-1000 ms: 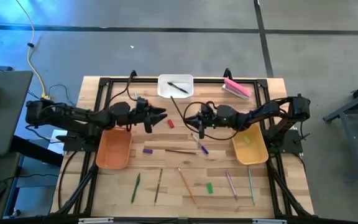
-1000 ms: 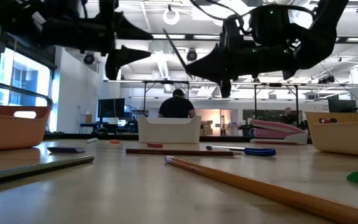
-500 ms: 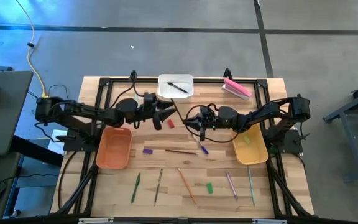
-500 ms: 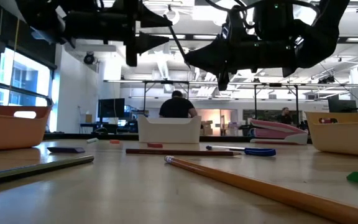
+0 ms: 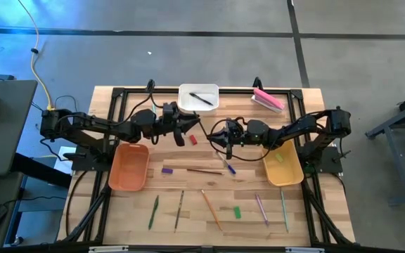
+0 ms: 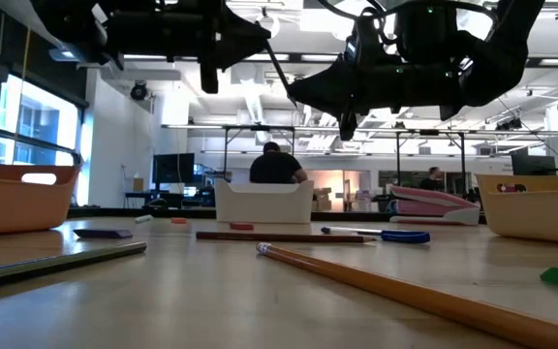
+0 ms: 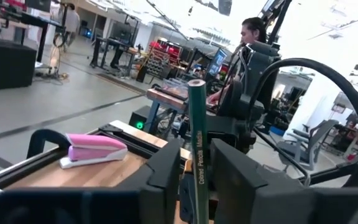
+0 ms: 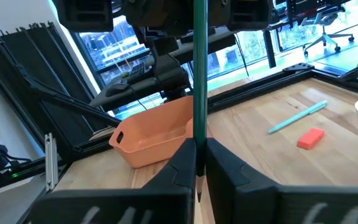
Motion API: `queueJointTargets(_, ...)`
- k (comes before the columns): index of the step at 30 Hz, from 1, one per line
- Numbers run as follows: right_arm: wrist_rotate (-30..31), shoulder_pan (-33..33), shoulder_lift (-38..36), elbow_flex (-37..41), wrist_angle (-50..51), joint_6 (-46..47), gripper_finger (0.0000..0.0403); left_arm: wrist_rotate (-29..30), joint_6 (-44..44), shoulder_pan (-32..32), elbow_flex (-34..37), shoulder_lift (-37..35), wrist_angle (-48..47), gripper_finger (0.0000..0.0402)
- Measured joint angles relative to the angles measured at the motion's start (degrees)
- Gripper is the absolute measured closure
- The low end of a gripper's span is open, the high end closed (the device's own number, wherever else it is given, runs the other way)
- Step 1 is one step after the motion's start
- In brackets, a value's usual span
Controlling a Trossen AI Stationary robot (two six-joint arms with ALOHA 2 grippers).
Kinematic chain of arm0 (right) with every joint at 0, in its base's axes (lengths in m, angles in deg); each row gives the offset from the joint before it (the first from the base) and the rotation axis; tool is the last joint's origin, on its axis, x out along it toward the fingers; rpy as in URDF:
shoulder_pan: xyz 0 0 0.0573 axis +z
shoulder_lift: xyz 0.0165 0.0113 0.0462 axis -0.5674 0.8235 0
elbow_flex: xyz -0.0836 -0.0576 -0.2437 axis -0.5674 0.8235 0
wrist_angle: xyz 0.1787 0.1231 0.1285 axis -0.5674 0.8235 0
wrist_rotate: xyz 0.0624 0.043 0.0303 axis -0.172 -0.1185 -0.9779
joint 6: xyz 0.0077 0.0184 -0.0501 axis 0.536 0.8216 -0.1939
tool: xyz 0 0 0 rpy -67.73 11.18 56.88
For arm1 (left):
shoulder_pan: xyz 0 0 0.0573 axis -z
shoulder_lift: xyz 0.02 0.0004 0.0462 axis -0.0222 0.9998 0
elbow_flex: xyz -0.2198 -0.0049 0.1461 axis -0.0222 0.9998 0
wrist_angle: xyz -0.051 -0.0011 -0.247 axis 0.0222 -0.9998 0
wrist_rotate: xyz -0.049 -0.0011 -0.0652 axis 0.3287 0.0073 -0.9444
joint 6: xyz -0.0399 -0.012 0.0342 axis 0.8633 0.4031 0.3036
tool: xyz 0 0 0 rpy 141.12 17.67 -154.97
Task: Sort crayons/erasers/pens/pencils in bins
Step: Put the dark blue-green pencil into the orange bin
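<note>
Left gripper advanced to green pencil, fingers flanking; right gripper clamps it. Red eraser at 6 o'clock.

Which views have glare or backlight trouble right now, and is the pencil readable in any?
Low view: ceiling lights backlight both arms into silhouettes. Left wrist view: the room behind glares white, yet the green pencil shows plainly. Right wrist view: bright windows behind, pencil plain in the right gripper. High view: evenly lit.
</note>
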Motion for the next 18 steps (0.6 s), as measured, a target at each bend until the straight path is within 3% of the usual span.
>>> queueJointTargets(10,0.1,0.0,0.0,0.0,0.2,0.0,0.0364,-2.5,-2.7,0.0,0.0,0.0,3.1,0.0396)
queueJointTargets(18,3.3,0.1,0.0,0.0,2.4,-1.1,0.0270,-2.7,-2.8,0.0,0.0,-0.1,3.2,0.0397)
